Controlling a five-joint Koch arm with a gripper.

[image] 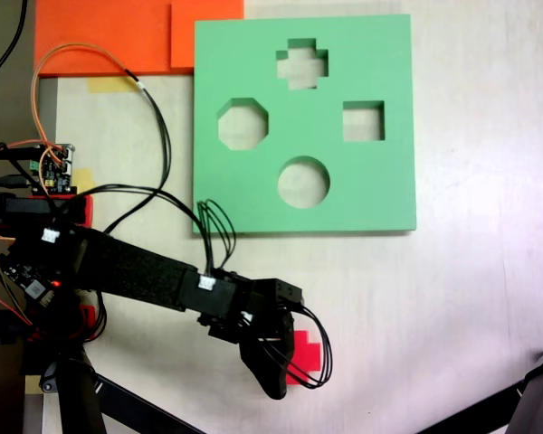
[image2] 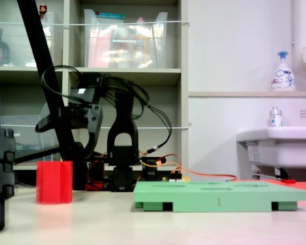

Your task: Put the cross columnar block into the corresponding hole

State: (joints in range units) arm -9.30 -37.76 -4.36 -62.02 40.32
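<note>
The cross columnar block (image: pixel 309 358) is bright red and stands upright on the table near the first exterior view's bottom; the black gripper hides its left part. In the second exterior view the block (image2: pixel 54 182) stands alone on the table at the left. My gripper (image: pixel 271 366) hangs above it (image2: pixel 64 138) without touching, its jaws spread apart and empty. The corresponding hole (image: pixel 301 63) is the plus-shaped cutout near the far edge of the green foam board (image: pixel 380 190), well away from the block. In the second exterior view the board (image2: pixel 219 196) shows edge-on, so the hole is hidden there.
The board also has an octagonal cutout (image: pixel 242 124), a square cutout (image: pixel 363 121) and a round cutout (image: pixel 303 182). Orange foam sheets (image: pixel 118 36) lie at the top left, with a circuit board (image: pixel 54 167) and loose wires nearby. A dark stand leg (image: pixel 534 398) enters bottom right. A sink (image2: pixel 280 145) stands behind.
</note>
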